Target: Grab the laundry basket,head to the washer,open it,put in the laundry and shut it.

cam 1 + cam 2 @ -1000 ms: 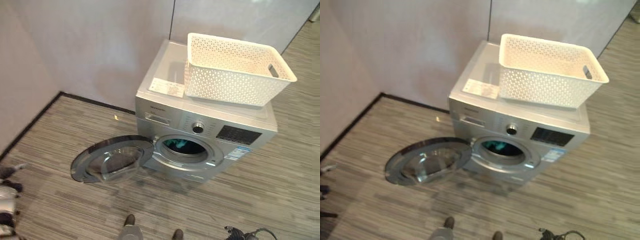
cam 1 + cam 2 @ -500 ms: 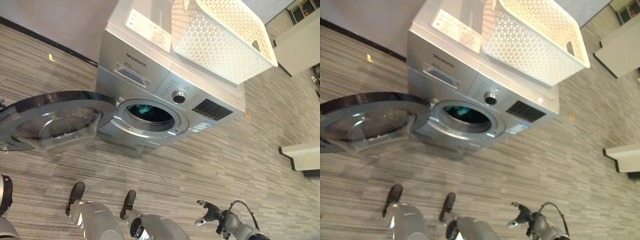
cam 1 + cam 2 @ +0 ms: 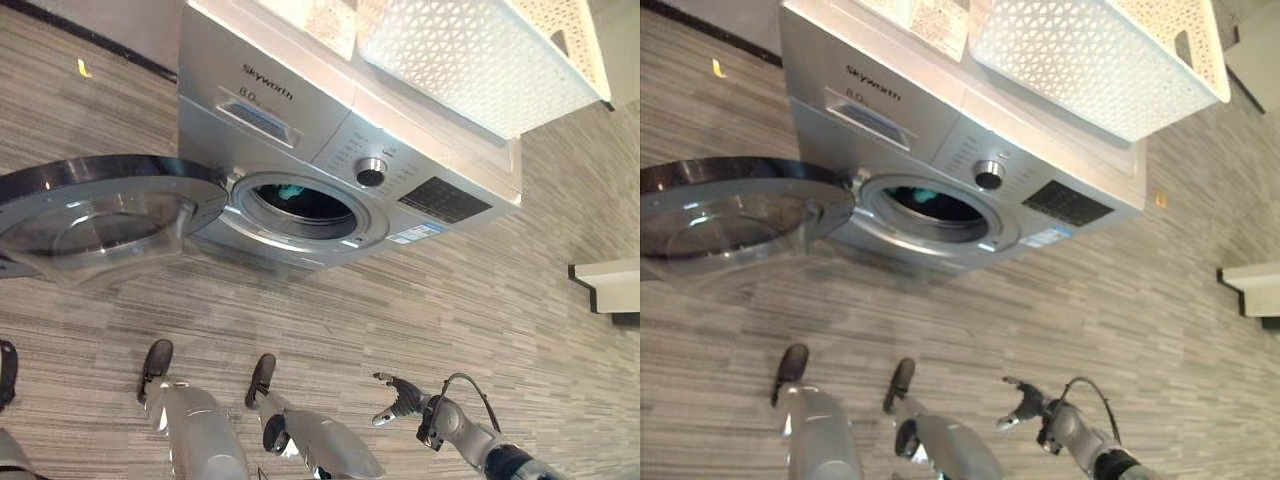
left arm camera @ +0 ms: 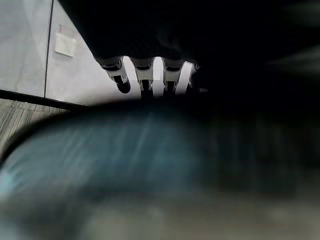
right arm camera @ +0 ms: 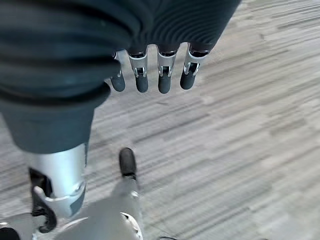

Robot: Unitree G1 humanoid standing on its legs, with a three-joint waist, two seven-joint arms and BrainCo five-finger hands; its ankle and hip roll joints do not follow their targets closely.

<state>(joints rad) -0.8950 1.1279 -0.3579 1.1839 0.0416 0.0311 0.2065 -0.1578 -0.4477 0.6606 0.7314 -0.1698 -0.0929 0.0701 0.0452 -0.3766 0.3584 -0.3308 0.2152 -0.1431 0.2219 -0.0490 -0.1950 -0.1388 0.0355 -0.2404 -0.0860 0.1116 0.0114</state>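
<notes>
The silver washer [image 3: 300, 110] stands ahead with its round glass door [image 3: 95, 220] swung wide open to its left. Teal laundry [image 3: 294, 190] lies inside the drum. On top of the washer rests the white lattice laundry basket [image 3: 470, 55]; no hand is on it. My right hand [image 3: 398, 398] hangs low over the floor, right of the drum and well short of the washer, fingers relaxed and holding nothing. In the left wrist view my left hand [image 4: 145, 75] has its fingers straight above a dark blurred curved surface that lies very close.
A white low bench [image 3: 605, 285] stands on the floor at the right. The wall's black baseboard [image 3: 90, 35] runs behind the washer at upper left, with a small yellow mark [image 3: 82, 68] on the striped floor near it.
The camera has come closer and tipped down, so the washer looms larger. My right hand is still in sight at the lower right. The door stays open and the basket stays on top.
</notes>
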